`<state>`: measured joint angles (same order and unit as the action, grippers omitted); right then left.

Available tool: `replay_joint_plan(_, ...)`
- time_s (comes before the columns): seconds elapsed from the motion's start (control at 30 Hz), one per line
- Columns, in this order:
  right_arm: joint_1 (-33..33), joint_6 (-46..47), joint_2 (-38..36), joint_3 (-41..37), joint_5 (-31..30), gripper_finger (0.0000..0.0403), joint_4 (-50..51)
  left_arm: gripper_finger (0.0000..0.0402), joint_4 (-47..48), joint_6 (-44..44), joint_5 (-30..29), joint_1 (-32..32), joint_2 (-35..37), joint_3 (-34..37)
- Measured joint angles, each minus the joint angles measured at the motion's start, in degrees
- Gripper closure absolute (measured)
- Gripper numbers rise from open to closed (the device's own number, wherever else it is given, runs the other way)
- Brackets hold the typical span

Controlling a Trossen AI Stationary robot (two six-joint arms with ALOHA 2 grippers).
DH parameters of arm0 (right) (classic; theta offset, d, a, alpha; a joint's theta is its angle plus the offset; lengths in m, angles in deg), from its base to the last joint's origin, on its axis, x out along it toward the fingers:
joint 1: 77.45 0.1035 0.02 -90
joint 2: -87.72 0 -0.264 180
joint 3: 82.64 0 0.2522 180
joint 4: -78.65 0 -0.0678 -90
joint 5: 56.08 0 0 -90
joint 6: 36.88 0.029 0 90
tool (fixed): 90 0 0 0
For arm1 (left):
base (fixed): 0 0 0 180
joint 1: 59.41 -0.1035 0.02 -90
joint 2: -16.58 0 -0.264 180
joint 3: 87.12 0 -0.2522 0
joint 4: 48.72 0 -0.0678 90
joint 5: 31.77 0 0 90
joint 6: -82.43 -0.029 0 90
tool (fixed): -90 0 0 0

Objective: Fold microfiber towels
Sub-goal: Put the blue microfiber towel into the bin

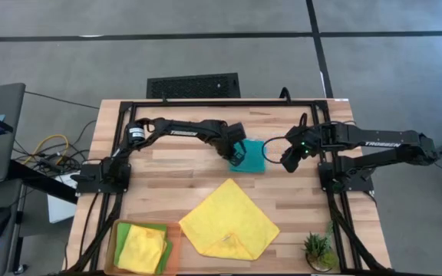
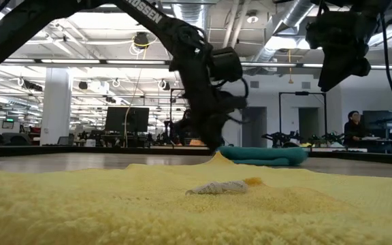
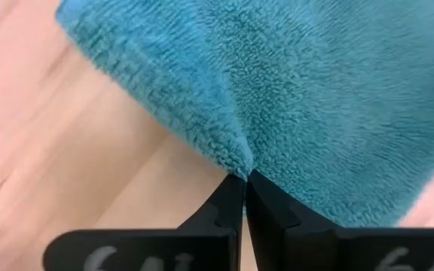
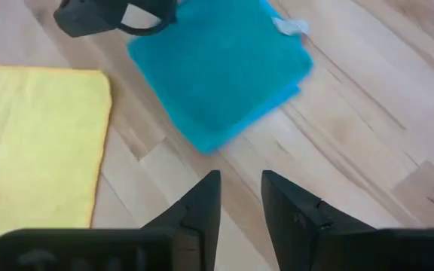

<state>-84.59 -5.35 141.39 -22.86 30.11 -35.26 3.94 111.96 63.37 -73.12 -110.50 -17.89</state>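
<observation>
1. Wooden desk (image 1: 167,172) carries everything; places below are relative to the teal towel (image 1: 253,156).
2. A yellow towel (image 1: 229,220) lies spread open, nearer the desk's front edge than the teal one.
3. An orange tray (image 1: 113,244), front-left of it, holds a green towel (image 1: 129,228) under a folded yellow one (image 1: 142,249).
4. The teal towel lies folded flat.
5. The left gripper (image 1: 238,154) sits at its left edge, jaws closed on that edge.
6. The right gripper (image 1: 288,161) hovers just right of it, jaws slightly apart, holding nothing.
7. A small plant (image 1: 318,250) stands front-right.
</observation>
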Motion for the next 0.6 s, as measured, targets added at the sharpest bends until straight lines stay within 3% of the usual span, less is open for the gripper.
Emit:
replay_joint_plan(0.23, 0.00, -0.11, 0.00, 0.00, 0.96, 0.0287, -3.67, 0.0401, 16.30, -4.82, -3.38, 0.07, 0.84, -0.02)
replay_joint_plan(0.4, 0.00, -0.11, 0.00, 0.00, 0.98, 0.0287, -5.04, 0.0401, 20.23, -5.13, -7.00, 0.15, 0.53, -0.02)
replay_joint_plan(0.6, 0.00, -0.11, 0.00, 0.00, 0.94, 0.0287, -4.97, 0.0389, 20.32, -9.90, -6.08, 0.25, 0.49, -0.02)
